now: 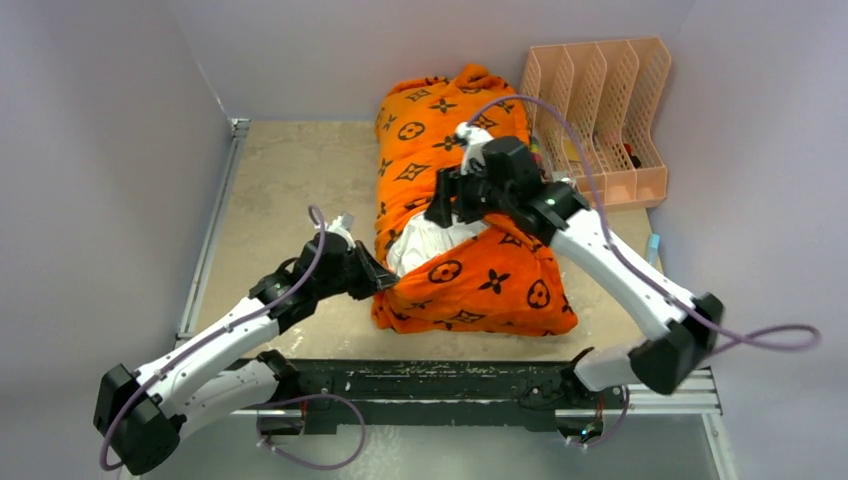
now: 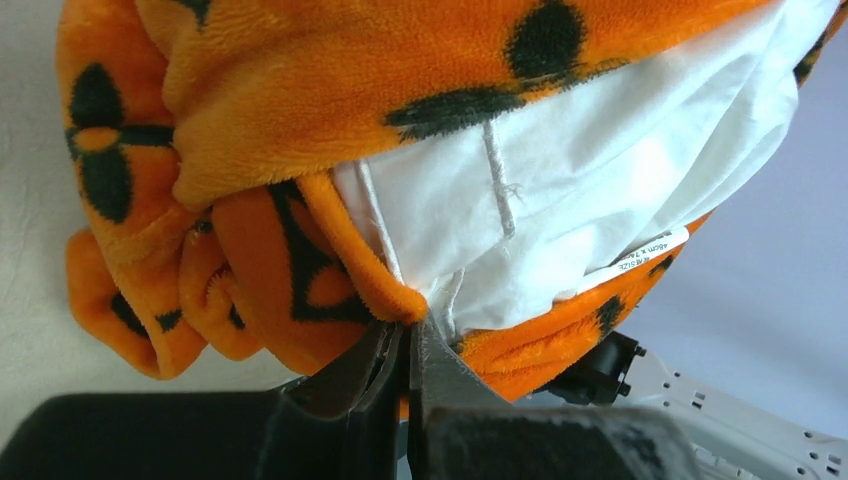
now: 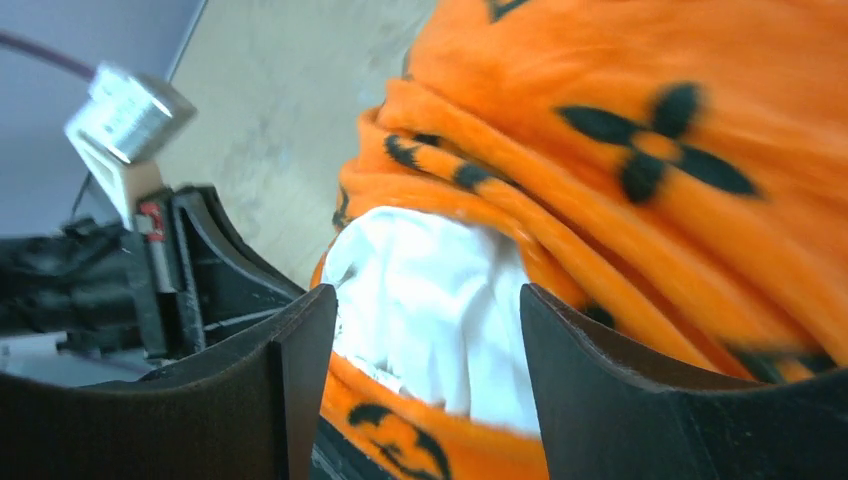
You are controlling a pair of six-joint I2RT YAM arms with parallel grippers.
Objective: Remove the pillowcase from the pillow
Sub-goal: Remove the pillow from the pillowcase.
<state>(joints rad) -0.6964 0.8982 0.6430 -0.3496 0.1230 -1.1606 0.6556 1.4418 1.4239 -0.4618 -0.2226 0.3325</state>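
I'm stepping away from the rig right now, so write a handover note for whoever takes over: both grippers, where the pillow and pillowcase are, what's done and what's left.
Left gripper: shut on the pillowcase, pinching its hem at the opening.
Right gripper: open, holding nothing, poised over the exposed part of the pillow.
Things: the pillow lies on the table, mostly inside the pillowcase. Only a white patch shows at the opening.
Done: the opening is exposed and the hem is pinched.
Left: probably grip the white patch with the right gripper and draw the pillow out while the left holds the hem.
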